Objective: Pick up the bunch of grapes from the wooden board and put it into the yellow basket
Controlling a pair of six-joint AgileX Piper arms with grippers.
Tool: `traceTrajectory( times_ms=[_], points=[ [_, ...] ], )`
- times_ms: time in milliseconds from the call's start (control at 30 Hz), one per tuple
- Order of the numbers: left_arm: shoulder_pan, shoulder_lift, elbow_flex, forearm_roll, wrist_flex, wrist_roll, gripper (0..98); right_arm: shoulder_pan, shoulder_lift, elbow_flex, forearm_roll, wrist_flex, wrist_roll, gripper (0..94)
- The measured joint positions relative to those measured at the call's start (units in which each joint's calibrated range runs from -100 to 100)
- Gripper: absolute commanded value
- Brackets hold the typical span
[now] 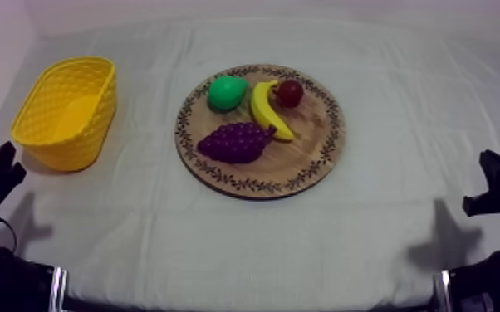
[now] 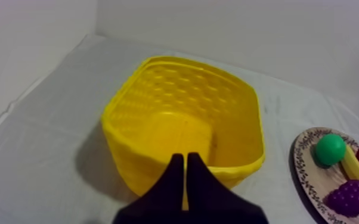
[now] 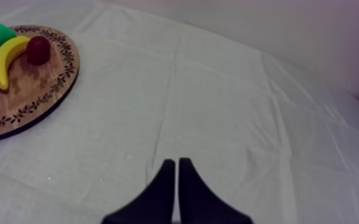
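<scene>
The purple bunch of grapes (image 1: 235,142) lies on the near left part of the round wooden board (image 1: 320,153), in the middle of the table. The yellow basket (image 1: 54,137) stands empty at the far left. My left gripper (image 1: 0,170) hovers well above the table at the left edge, just in front of the basket. In the left wrist view its fingers (image 2: 185,161) lie together as a narrow wedge before the basket's near wall (image 2: 158,101), with the grapes (image 2: 352,196) off to the side. My right gripper (image 1: 498,178) hovers well above the table at the right edge and is shut (image 3: 176,164) over bare cloth.
A green pear (image 1: 226,92), a banana (image 1: 267,110) and a small red fruit (image 1: 288,93) share the far half of the board. The grey-white cloth runs open between basket and board and along the table's front.
</scene>
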Motion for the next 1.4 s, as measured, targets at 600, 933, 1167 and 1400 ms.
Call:
traceTrajectory(
  times_ms=[600,933,1167,1400],
  points=[
    [0.00,0.00,0.00,0.00,-0.06,0.04,0.0,0.00,0.00,0.00,0.00,0.00,-0.11,0.3],
    [-0.04,0.00,0.00,-0.08,0.01,-0.82,0.0,0.00,0.00,0.00,0.00,0.00,-0.08,0.3],
    [0.89,1.17,-0.36,0.17,-0.39,-3.41,0.0,0.00,0.00,0.00,0.00,-0.09,-0.08,0.3],
    [4.60,10.31,-6.24,0.11,-6.08,-4.67,0.0,0.00,0.00,0.00,0.00,-0.09,-0.08,0.3]
  ],
)
